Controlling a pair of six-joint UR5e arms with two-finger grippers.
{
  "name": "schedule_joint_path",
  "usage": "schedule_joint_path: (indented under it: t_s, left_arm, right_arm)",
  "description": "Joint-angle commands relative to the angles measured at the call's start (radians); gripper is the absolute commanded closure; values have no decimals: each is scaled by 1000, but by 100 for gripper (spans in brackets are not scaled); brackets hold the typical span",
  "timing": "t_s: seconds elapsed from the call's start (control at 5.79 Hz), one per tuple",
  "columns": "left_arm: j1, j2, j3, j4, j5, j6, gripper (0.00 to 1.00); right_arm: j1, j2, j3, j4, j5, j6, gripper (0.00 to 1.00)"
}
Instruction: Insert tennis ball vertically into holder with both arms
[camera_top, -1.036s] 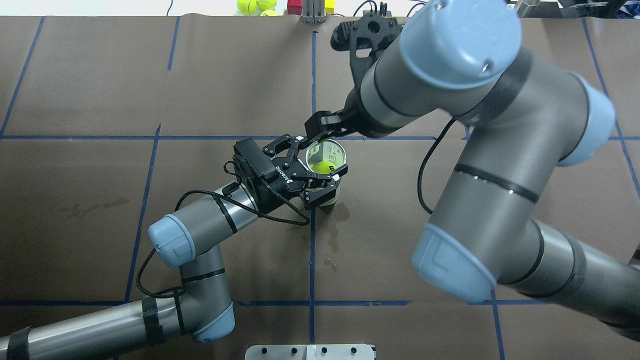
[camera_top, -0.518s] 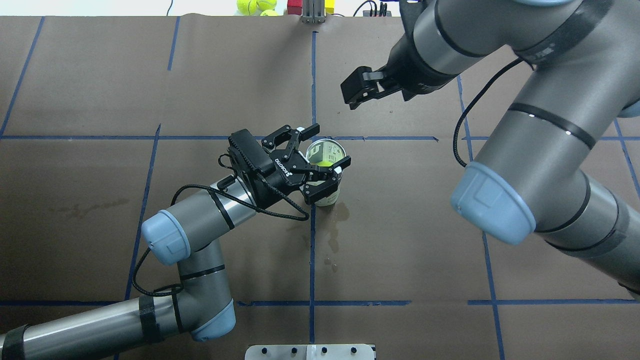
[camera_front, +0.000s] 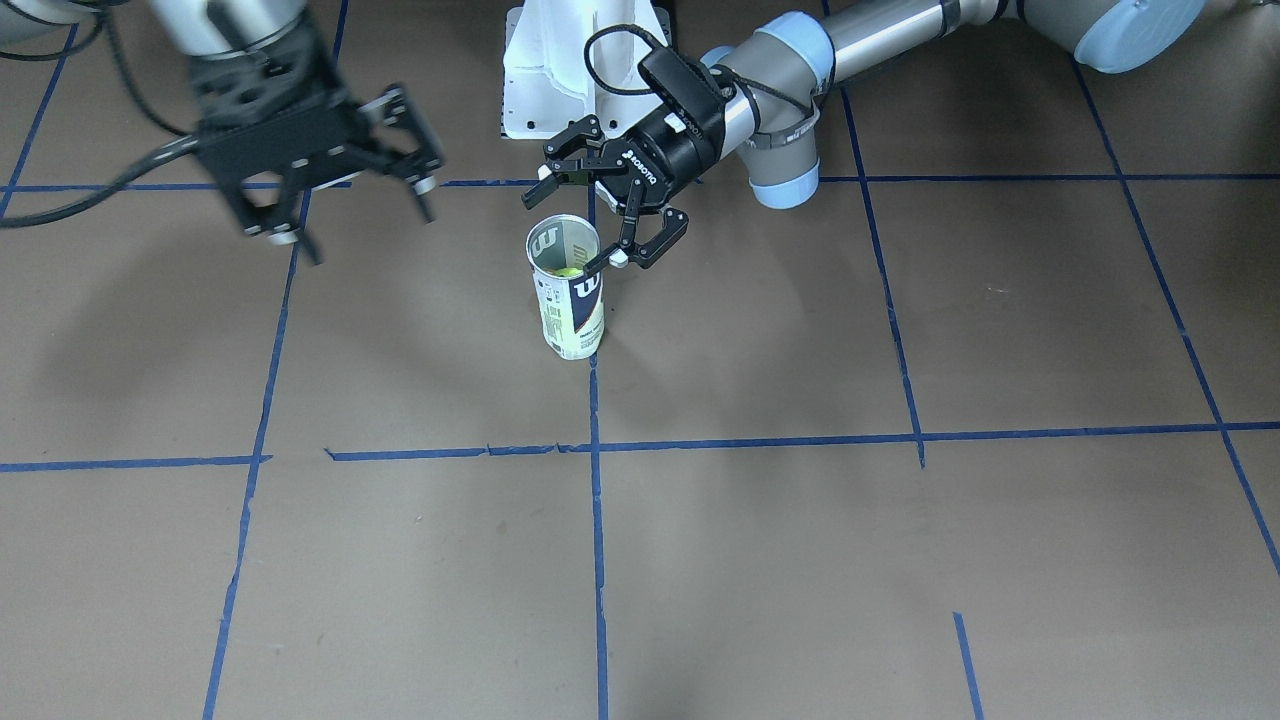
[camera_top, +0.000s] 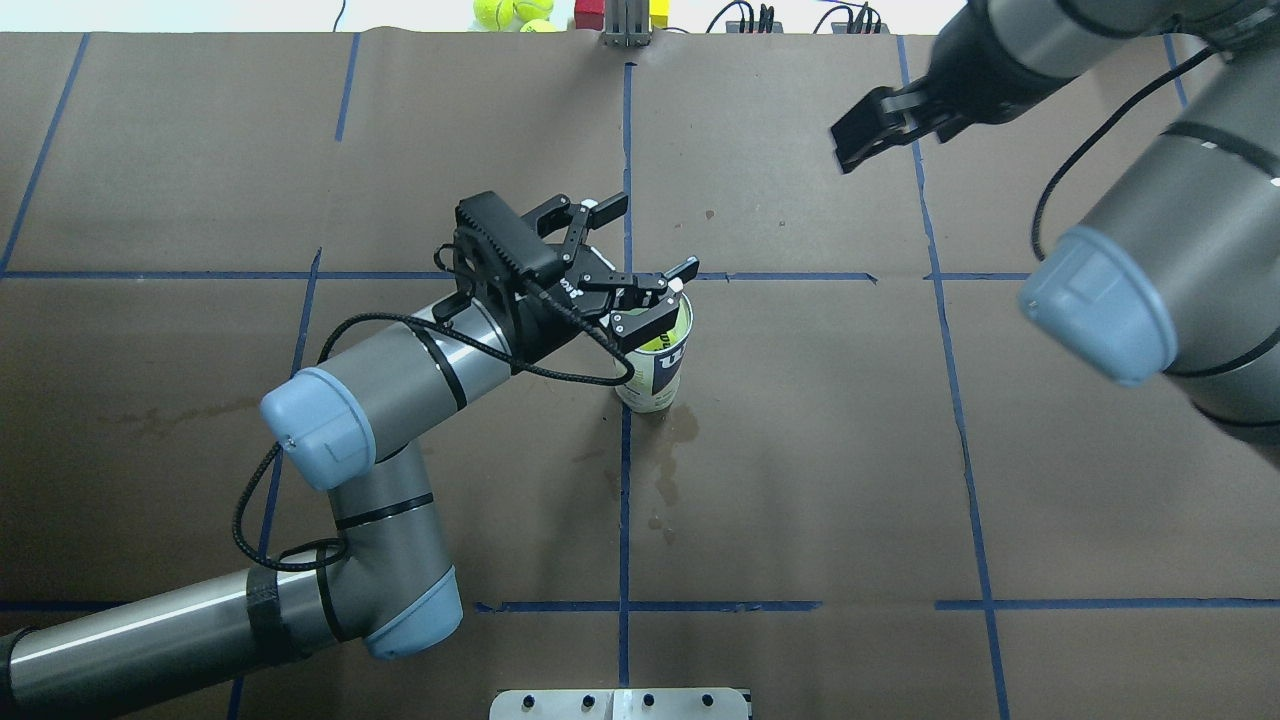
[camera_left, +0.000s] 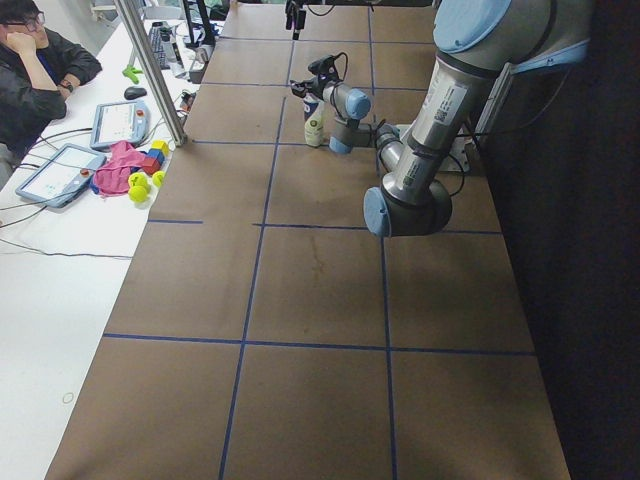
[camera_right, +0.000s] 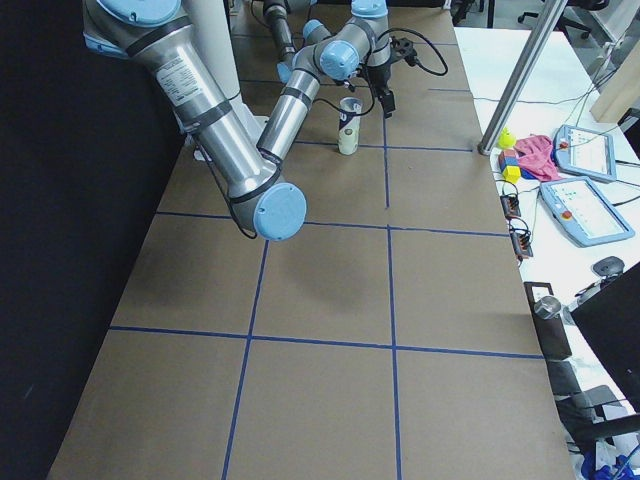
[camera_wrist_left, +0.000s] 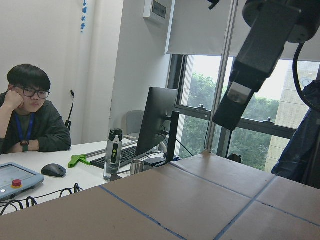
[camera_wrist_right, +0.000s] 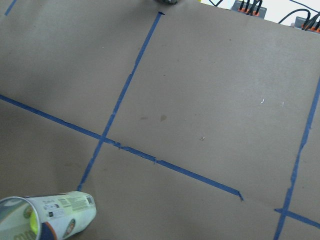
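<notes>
The holder (camera_top: 658, 378) is a clear can with a white and navy label. It stands upright at the table's middle and shows in the front view (camera_front: 570, 305) too. A yellow-green tennis ball (camera_top: 662, 340) lies inside it, also seen in the right wrist view (camera_wrist_right: 33, 223). My left gripper (camera_top: 640, 265) is open and empty. It hovers over the can's rim on the side toward the robot (camera_front: 600, 212), not touching the can. My right gripper (camera_front: 358, 218) is open and empty, raised high and well away from the can, at the far right in the overhead view (camera_top: 858, 140).
Spare tennis balls (camera_top: 512, 12) and coloured blocks (camera_top: 590, 12) lie at the far edge. A white pedestal base (camera_front: 560, 70) stands at the robot's side. A wet stain (camera_top: 662, 485) marks the brown paper near the can. An operator (camera_left: 40, 70) sits beside the table.
My right gripper has pulled up and away from the can's mouth, far to the right. My left gripper, which stood around the can, has risen and shifted back. The can stays upright.
</notes>
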Motion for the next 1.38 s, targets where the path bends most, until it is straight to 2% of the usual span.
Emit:
schedule_joint_path:
  t_s: [0.0,0.35,0.52,0.69,0.86,1.21]
  left_arm:
    - [-39,1,-156,375,-5,1,1]
    - [-167,-6,-219,732,-210,1,0]
    - [-235,-7,-225,843,-319,1,0]
    - [-272,-1,-225,927,-367,1,0]
    - [-304,-4,-225,1060,-374,3,0]
    - [-428,2,-225,1265,-514,148,0]
  right_arm:
    - [121,-121,-5,0,42,-240,1]
    - [200,-204,-39,6,77,-415,1]
    - [265,-268,-52,11,130,-507,0]
    - [318,-326,-57,11,163,-601,0]
    - [354,-382,-59,11,174,-636,0]
    - [424,-548,-60,14,171,-646,0]
